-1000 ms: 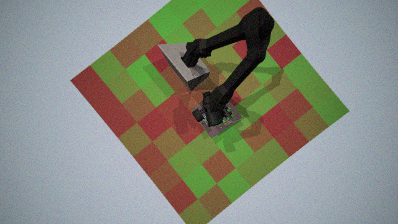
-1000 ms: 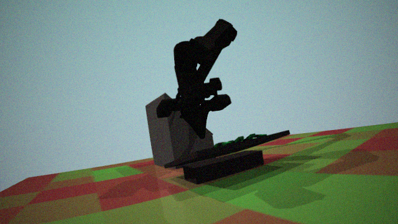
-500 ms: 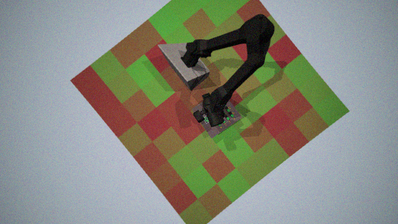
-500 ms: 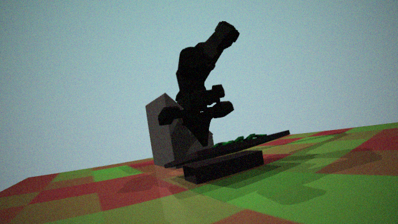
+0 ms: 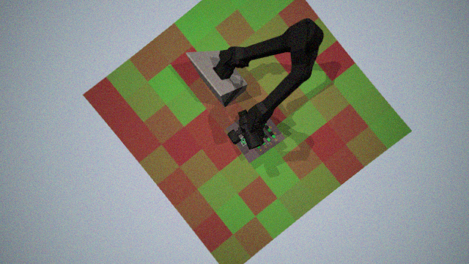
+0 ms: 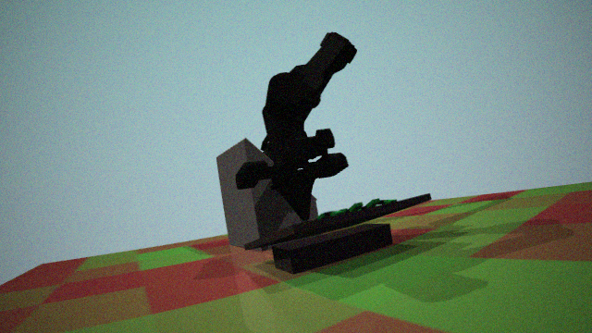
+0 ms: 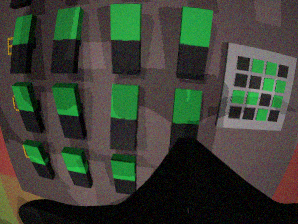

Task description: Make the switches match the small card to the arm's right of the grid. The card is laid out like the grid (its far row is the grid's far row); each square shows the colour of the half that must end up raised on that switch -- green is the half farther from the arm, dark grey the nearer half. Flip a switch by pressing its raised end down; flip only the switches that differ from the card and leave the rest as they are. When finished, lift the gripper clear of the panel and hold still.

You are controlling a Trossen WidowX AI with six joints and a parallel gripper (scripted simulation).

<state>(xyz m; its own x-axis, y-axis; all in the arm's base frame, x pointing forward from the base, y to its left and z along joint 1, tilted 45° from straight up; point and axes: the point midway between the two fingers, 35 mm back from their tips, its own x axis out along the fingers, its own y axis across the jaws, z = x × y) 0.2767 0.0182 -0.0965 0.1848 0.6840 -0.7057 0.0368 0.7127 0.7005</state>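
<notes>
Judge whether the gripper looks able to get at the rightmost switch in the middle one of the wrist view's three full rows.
Probably yes: the closed gripper already overlaps the near half of that switch in view, and nothing else stands between them; actual contact can't be confirmed.
</notes>
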